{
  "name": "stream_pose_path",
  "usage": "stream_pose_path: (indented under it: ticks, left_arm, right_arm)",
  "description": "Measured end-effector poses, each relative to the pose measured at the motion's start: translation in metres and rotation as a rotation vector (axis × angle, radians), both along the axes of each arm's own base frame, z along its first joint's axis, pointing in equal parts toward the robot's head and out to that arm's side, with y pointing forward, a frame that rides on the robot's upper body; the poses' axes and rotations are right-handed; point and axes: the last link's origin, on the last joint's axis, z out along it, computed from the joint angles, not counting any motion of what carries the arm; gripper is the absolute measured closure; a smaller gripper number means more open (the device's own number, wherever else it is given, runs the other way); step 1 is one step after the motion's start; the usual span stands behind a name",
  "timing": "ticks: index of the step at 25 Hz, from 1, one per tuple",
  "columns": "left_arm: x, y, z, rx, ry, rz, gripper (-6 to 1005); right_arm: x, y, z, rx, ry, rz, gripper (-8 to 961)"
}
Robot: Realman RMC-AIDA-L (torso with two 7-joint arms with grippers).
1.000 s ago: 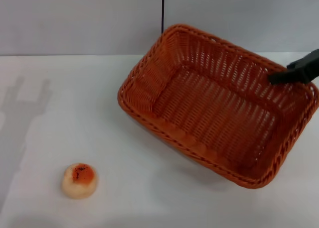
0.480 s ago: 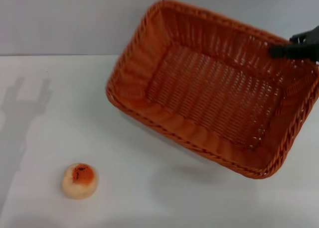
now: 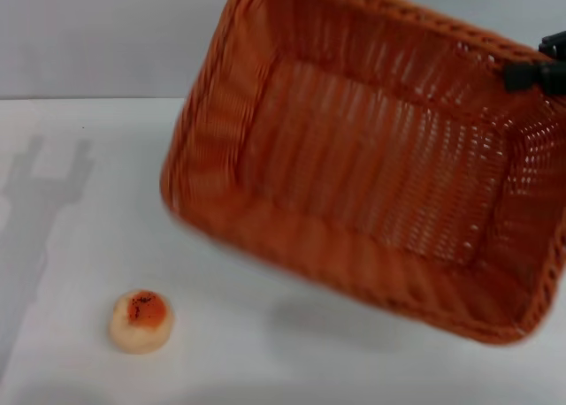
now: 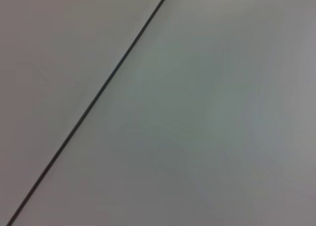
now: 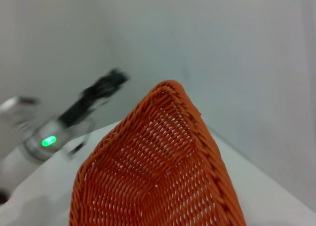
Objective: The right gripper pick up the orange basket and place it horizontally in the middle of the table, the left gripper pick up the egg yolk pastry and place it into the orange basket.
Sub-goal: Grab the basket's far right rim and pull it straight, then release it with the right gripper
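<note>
The orange basket [image 3: 354, 175] hangs in the air above the right half of the table [image 3: 71, 246], tilted so its open inside faces me. My right gripper [image 3: 531, 72] is shut on its far right rim, with only the dark fingers showing at the picture's edge. The right wrist view looks along the basket [image 5: 163, 171] from that rim. The egg yolk pastry [image 3: 141, 320] sits alone on the table at the front left, well apart from the basket. My left gripper [image 5: 109, 82] appears only far off in the right wrist view, raised on its arm [image 5: 74, 120].
A grey wall with a dark vertical seam [image 4: 94, 100] stands behind the table and fills the left wrist view. The left arm's shadow [image 3: 44, 184] falls on the table's left side. White tabletop lies open between the pastry and the basket.
The right gripper has lifted the basket up and leftward, tilting it further toward me, so it looms larger. The pastry has stayed put.
</note>
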Motion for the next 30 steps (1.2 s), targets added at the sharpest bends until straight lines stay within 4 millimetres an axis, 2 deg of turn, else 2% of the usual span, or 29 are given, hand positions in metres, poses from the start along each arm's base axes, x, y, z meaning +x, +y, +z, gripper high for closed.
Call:
stream_pose_path:
  ticks: [3,8,11,18,30]
  left_arm:
    - [0.001,0.001,-0.001,-0.004,0.001,-0.004,212]
    - [0.002,0.001,-0.001,-0.005,-0.001,-0.007,213]
    - [0.001,0.0,-0.001,-0.008,-0.008,-0.004,213]
    - [0.002,-0.002,-0.003,-0.024,-0.019,-0.019,214]
    - [0.003,-0.004,-0.006,-0.04,-0.017,-0.027,215]
  right_arm:
    - [-0.011,-0.007,0.002,-0.071,-0.036,0.144,769]
    - [-0.017,-0.008,-0.009,-0.143,-0.086,0.209,764]
    - [-0.017,-0.007,-0.016,-0.165,-0.107,0.223,760]
    - [-0.014,0.006,-0.049,-0.222,-0.152,0.252,753]
    - [-0.005,0.016,-0.072,-0.213,-0.173,0.226,739]
